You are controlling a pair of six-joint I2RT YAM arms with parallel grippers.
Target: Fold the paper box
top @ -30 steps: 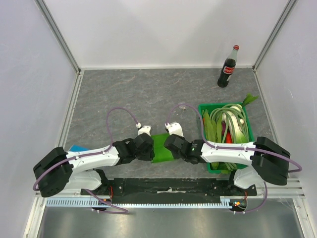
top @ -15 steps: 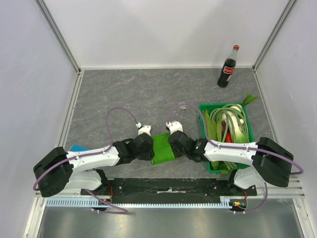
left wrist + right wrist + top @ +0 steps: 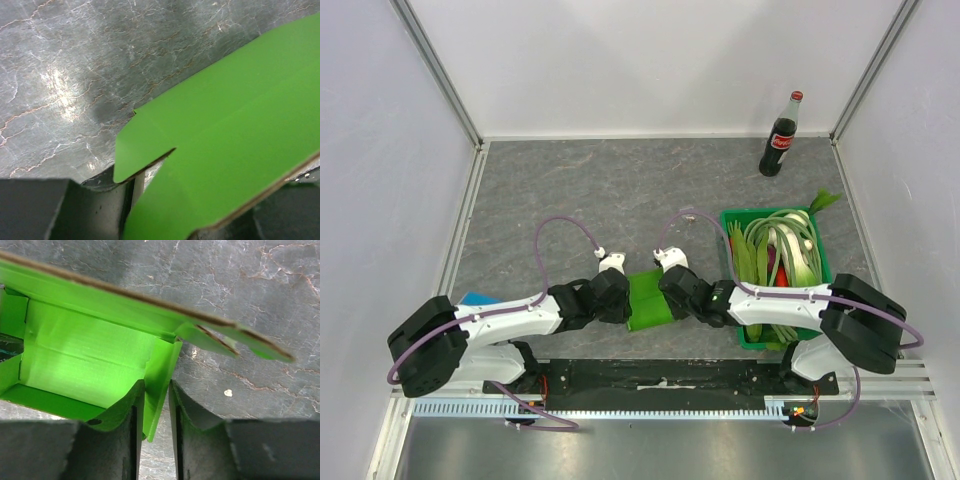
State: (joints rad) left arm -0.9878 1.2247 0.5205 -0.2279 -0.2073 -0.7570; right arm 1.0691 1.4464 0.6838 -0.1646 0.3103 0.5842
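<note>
The lime-green paper box (image 3: 648, 298) lies on the grey table between my two grippers, near the front edge. My left gripper (image 3: 617, 297) is at its left side; in the left wrist view a green panel with a rounded flap (image 3: 235, 125) runs between the jaws of the gripper (image 3: 210, 192), which looks shut on it. My right gripper (image 3: 672, 292) is at the box's right side. In the right wrist view its dark fingers (image 3: 115, 420) close around a thin upright side wall (image 3: 159, 385) of the open box (image 3: 85, 360), whose inside faces the camera.
A green crate (image 3: 732, 216) of vegetables stands right of the box, under my right arm. A cola bottle (image 3: 781, 135) stands at the back right. A small blue block (image 3: 477, 298) lies at the left by my left arm. White walls enclose the table.
My right gripper has moved slightly down. The left arm has hardly moved.
</note>
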